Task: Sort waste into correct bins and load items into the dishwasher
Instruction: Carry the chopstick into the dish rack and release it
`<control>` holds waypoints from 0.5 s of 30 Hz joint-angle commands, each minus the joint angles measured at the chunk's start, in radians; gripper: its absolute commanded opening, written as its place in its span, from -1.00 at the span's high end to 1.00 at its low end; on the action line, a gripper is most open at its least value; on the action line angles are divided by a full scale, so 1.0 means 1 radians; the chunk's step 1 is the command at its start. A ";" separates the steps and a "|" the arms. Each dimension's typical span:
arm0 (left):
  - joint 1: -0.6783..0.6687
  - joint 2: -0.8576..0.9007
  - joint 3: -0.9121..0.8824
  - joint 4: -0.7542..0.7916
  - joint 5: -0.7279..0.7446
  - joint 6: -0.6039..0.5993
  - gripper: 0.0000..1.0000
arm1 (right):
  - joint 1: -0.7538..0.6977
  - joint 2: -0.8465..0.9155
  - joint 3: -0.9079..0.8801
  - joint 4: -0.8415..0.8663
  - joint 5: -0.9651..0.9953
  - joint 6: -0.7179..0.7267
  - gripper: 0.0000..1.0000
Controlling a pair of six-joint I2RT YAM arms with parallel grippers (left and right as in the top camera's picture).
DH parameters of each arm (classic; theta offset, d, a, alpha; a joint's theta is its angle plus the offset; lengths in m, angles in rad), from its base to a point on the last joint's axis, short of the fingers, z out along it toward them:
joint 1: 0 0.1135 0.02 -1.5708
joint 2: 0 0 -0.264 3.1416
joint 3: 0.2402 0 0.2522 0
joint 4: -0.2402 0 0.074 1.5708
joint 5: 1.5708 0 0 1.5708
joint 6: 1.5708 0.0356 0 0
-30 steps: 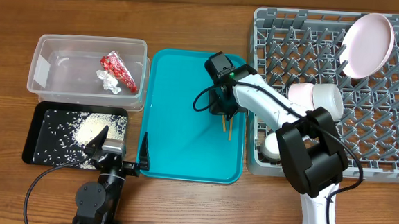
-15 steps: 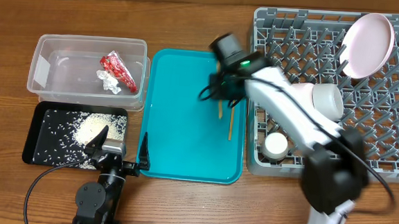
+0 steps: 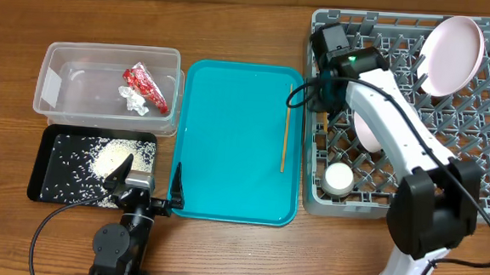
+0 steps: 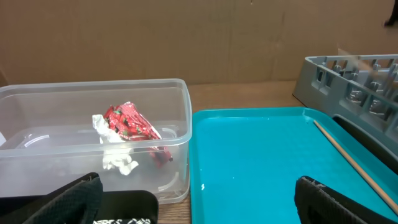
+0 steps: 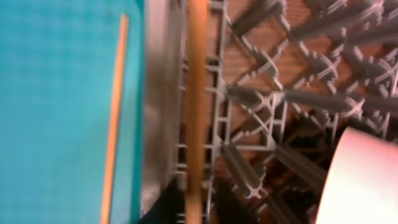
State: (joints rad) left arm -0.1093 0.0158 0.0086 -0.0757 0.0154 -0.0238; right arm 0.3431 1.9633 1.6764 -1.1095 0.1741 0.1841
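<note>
- Overhead: the right tool [image 3: 322,98] hangs over the left rim of the grey dish rack [image 3: 482,169], opening to let go of the chopstick [image 3: 325,123], whose tip shows just below it.
- The loose chopstick [image 3: 286,127] lies lengthwise along the right edge of the teal tray [image 3: 227,153], just beside the rack.
- In the rack, a pink round dish [image 3: 450,52] stands in the far right corner, a white cup [image 3: 339,177] sits in the near left corner, and a pale dish [image 3: 366,135] is partly hidden under the arm.
- The red wrapper [image 3: 144,87] lies in the clear tub [image 3: 52,83]. The rice [image 3: 112,155] is spread on the black tray [image 3: 36,176] in front of it.
- The left tool [image 3: 149,178] is held above the wooden surface [image 3: 9,97], near the black tray, spread and holding nothing.
- Left wrist: its fingers [image 4: 62,202] stand wide apart, framing the tub with the wrapper [image 4: 127,124] and the teal tray.
- Right wrist: the chopstick being let go, blurred, runs up from the opening fingers over the rack's edge. The loose chopstick [image 5: 115,112] lies parallel on the tray.
</note>
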 commanded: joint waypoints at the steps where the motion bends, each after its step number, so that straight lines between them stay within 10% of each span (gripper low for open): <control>1: 0.006 -0.003 -0.004 -0.002 0.008 -0.009 -1.00 | 0.024 -0.023 0.014 -0.016 0.004 -0.027 0.26; 9: 0.006 -0.003 -0.004 -0.002 0.008 -0.009 -1.00 | 0.190 -0.055 0.013 0.031 -0.171 0.052 0.01; 15: 0.006 -0.003 -0.004 -0.002 0.008 -0.009 -1.00 | 0.298 0.037 -0.041 0.103 0.106 0.210 -0.01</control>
State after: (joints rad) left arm -0.1093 0.0158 0.0086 -0.0757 0.0154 -0.0238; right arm 0.6304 1.9556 1.6650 -1.0111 0.1085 0.2825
